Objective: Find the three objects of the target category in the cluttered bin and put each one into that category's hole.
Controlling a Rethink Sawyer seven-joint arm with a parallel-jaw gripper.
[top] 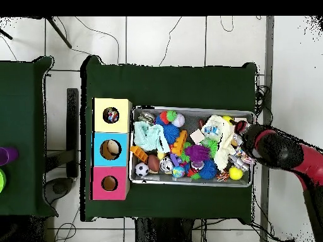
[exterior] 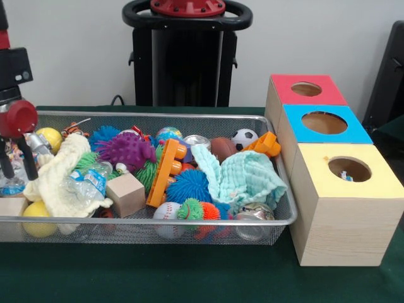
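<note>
even, bright indoor light, soft shadows (slight softness throughout), no strong glare.

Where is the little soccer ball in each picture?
Front view: the soccer ball sits at the bin's back edge, toward the right, just left of the orange toy beside the boxes.
Overhead view: the soccer ball lies in the bin's lower left corner, next to the pink box.
Shared landmark: the pink box, nearest the ball in both.
</note>
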